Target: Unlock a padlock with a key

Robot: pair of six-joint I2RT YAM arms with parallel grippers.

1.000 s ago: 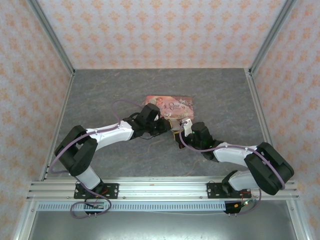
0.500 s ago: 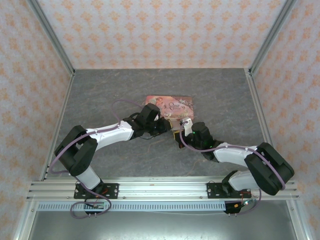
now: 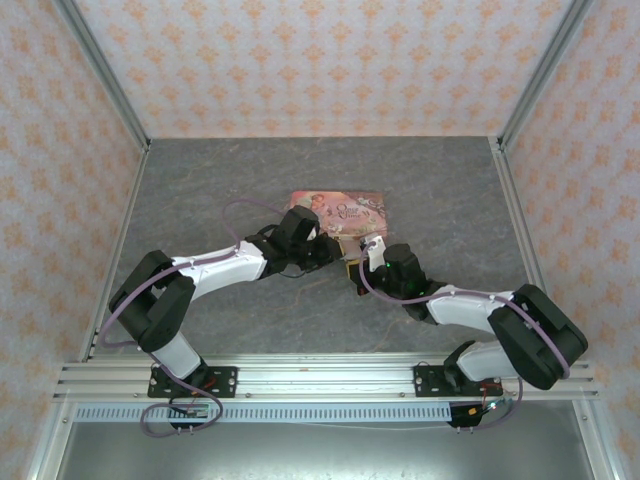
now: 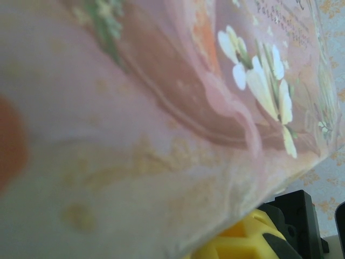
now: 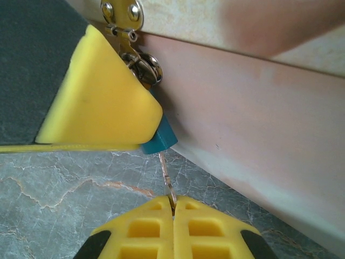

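The right end effector (image 5: 173,208) clenches the key (image 5: 166,175), tip touching the teal padlock (image 5: 160,139). Whether the left end effector (image 3: 338,255) grips, can't tell.

The left arm (image 3: 215,265) and right arm (image 3: 468,302) reach forward, elbows bent outward, wrists meeting at centre; the right claw (image 5: 173,202) presses its fingertips together on a thin key (image 5: 166,174); the left claw (image 3: 334,254) shows one yellow finger (image 5: 102,102), its grip unclear.

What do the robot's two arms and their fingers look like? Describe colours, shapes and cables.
The left arm and right arm have black joints, white shells and a thin purple cable looping alongside. The right gripper has yellow fingers with square pockets and black patches.
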